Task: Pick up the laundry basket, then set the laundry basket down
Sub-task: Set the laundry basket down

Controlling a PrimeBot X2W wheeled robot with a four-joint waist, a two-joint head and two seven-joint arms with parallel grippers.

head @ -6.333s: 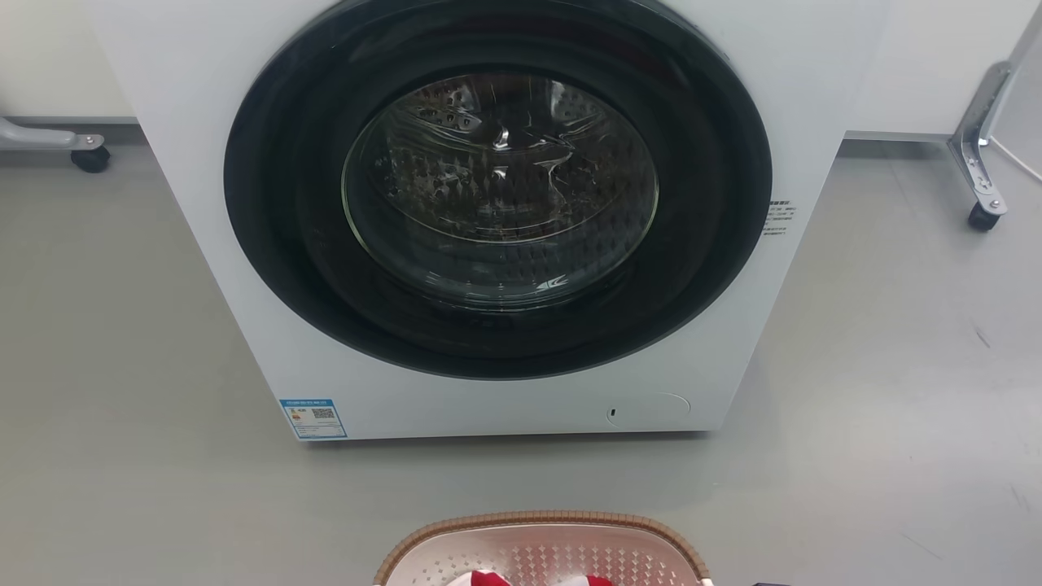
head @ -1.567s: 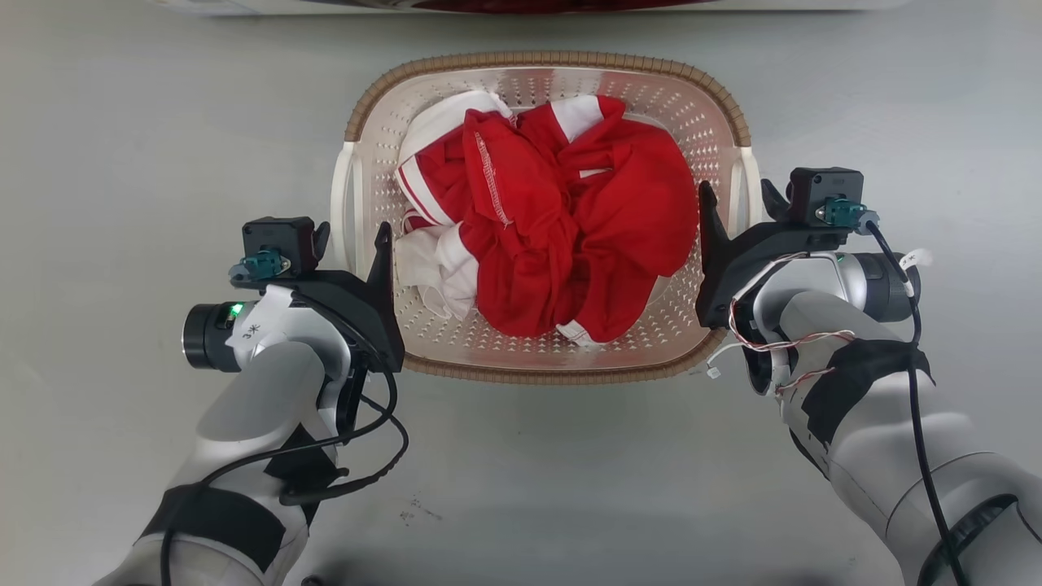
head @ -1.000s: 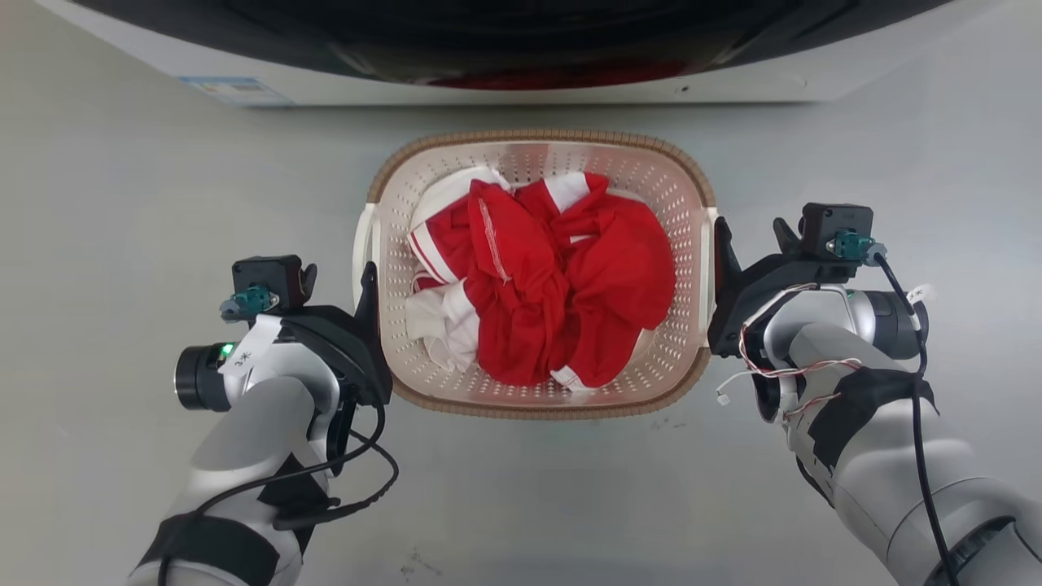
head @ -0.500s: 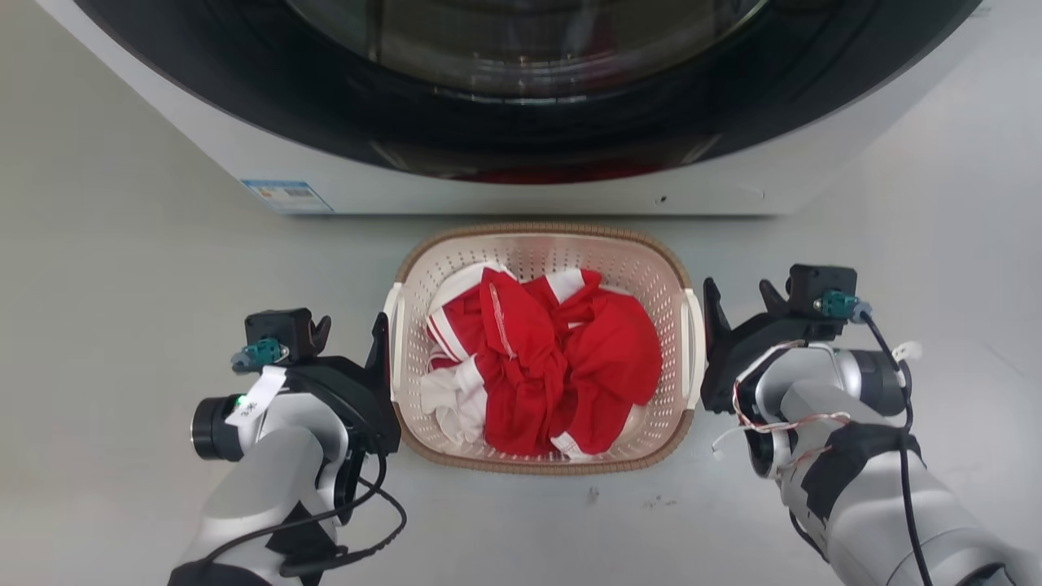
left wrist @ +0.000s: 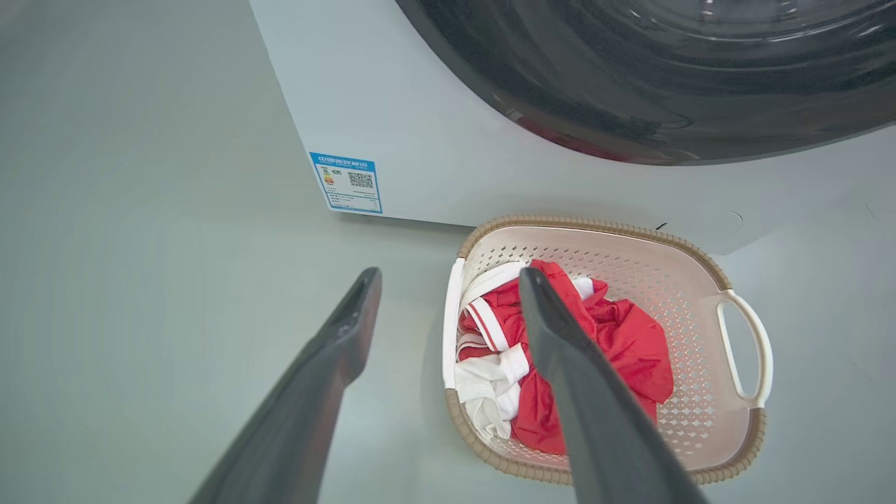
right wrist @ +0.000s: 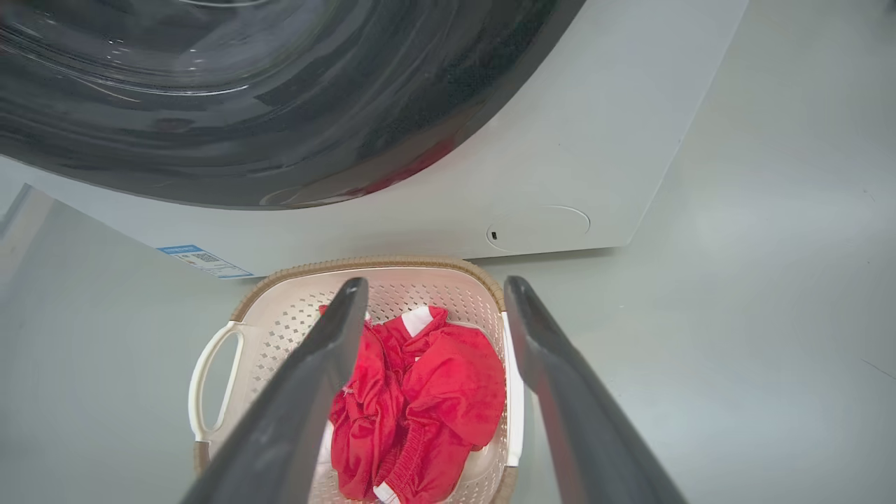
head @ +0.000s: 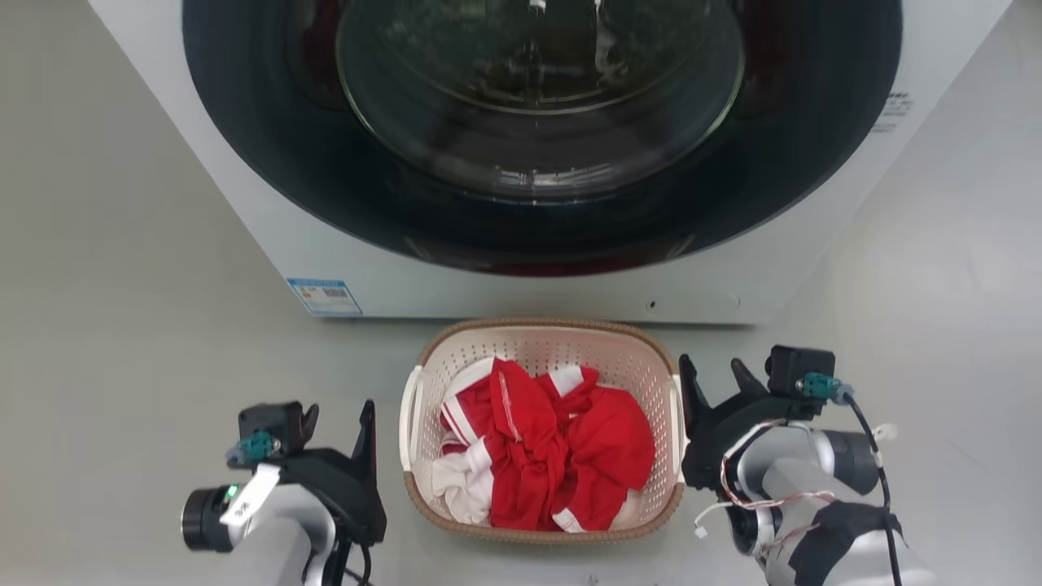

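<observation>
The laundry basket (head: 541,325), cream with a brown rim, stands on the floor against the washing machine's front, with red and white clothes (head: 562,456) inside. My left gripper (head: 338,411) hangs open a short way off its left handle (head: 406,427). My right gripper (head: 710,366) hangs open by the right handle (head: 676,423), not gripping it. In the left wrist view the basket (left wrist: 595,225) lies well beyond the spread left gripper (left wrist: 448,276). The right wrist view has the basket (right wrist: 280,294) beyond the spread right gripper (right wrist: 435,283). Nothing is between either pair of fingers.
The white washing machine (head: 244,203), its round dark door (head: 537,122) shut, rises directly behind the basket. Grey floor (head: 122,342) stretches to both sides and in front. A blue label (head: 324,297) sits at the machine's lower left corner.
The head camera has lifted, so the machine now shows and the basket sits lower and smaller. Both grippers, which straddled the handles earlier, have come off them and drawn back.
</observation>
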